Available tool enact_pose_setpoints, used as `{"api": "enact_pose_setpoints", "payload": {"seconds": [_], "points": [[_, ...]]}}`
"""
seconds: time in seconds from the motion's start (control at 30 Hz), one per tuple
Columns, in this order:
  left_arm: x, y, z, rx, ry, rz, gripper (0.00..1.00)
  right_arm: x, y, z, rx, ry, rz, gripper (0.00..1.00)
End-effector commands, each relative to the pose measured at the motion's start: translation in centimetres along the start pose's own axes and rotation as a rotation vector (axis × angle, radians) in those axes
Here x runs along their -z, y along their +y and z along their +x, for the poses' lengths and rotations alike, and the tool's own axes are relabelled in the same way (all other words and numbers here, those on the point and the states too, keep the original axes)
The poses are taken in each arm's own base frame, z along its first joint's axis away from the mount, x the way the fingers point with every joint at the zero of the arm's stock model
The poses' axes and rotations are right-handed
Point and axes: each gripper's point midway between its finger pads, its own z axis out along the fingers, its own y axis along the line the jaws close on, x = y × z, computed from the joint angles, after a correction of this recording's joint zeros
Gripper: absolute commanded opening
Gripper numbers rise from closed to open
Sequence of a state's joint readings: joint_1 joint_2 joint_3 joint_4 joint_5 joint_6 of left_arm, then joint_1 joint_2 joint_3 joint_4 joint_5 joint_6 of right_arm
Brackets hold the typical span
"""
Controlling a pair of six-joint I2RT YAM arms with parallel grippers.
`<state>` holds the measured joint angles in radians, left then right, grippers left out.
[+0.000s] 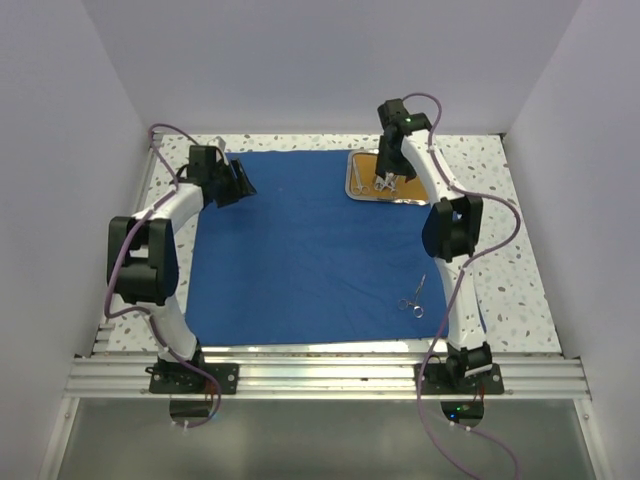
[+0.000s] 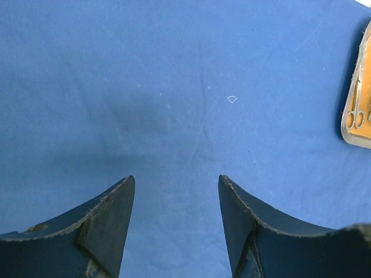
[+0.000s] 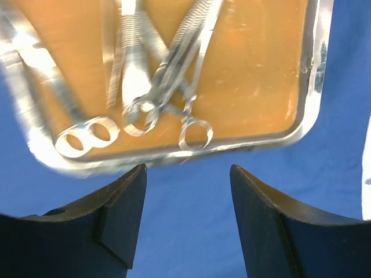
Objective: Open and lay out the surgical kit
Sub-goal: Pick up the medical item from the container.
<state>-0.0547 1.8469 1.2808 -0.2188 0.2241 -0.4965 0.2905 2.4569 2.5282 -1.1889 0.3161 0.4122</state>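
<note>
Surgical kit: royal-blue cloth wrap (image 1: 300,250) lies spread flat on the speckled counter (image 1: 510,260), covering most of the area between the two arms. Steel tray (image 1: 352,190), orange-brown inside, sits on the far right part of the cloth. Several silver instruments (image 3: 156,87) lie clustered inside the tray, ring handles toward its near rim. They are blurred in the right wrist view, so count and types are not resolved. One lone instrument (image 1: 414,297) with ring handles lies on the cloth at near right, well apart from the tray and just beside the right arm.

Right pincer (image 1: 385,183): hangs over the near rim of the tray, fingers spread, nothing between them. Ring handles lie just beyond the fingertips. Contact with the tray: cannot tell.

Left pincer (image 1: 240,180): over the far left part of the cloth, fingers spread and empty, facing bare blue fabric. The tray shows only at the right edge of the left wrist view, well apart from the fingertips.
</note>
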Motion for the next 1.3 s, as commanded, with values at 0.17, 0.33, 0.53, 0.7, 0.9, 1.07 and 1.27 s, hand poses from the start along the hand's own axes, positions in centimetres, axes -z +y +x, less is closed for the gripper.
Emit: {"api": "enact_pose_setpoints", "payload": {"seconds": [0.17,0.33,0.53,0.7,0.9,1.07,1.27], "points": [[2.5,-0.8,-0.5,-0.017,-0.034,0.019,0.64,-4.4,-1.2,-2.1,-0.142,-0.020,-0.039,0.60],[2.5,-0.6,-0.3,-0.018,-0.021,0.011,0.63,-6.3,-0.3,-1.1,-0.164,0.006,-0.060,0.57],[2.9,-0.1,0.3,-0.029,-0.018,-0.011,0.63,-7.6,0.3,0.5,-0.170,0.057,-0.069,0.55],[3.1,0.2,0.5,-0.034,-0.016,-0.024,0.63,-8.0,-0.3,1.6,-0.155,0.082,-0.039,0.54],[3.2,0.3,0.5,-0.038,-0.018,-0.029,0.64,-8.9,-1.3,3.0,-0.108,0.109,0.006,0.51],[3.0,0.4,0.5,-0.038,-0.016,-0.028,0.64,-8.7,-1.4,3.6,-0.108,0.122,0.010,0.50],[2.7,0.7,0.7,-0.036,-0.005,-0.040,0.63,-6.7,-2.0,1.9,-0.090,0.059,-0.007,0.49]]}}
